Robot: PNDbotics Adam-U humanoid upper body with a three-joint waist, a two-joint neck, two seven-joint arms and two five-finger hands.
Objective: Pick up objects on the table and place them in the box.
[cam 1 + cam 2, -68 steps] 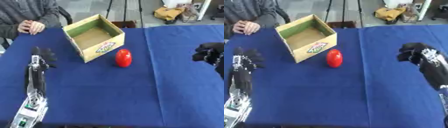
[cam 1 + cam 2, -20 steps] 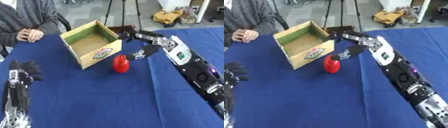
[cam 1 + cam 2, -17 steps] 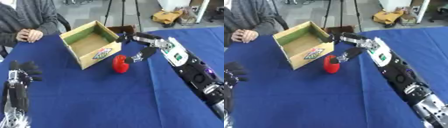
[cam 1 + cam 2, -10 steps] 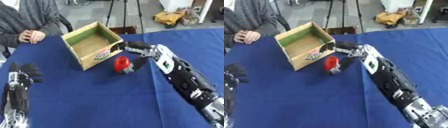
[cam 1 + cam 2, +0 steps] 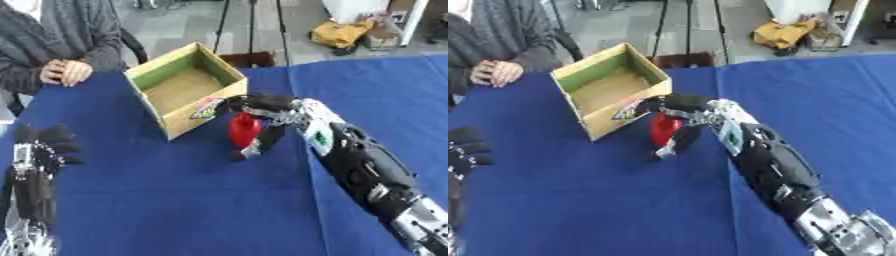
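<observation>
right robot hand (image 5: 262, 112): fingers open, arm extended | left robot hand (image 5: 39, 150): open, idle, fingers level

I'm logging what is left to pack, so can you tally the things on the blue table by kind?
Red rounded object, beside the box with the right hand open around it: 1
Open cardboard box with green inner walls: 1
Total: 2
</observation>
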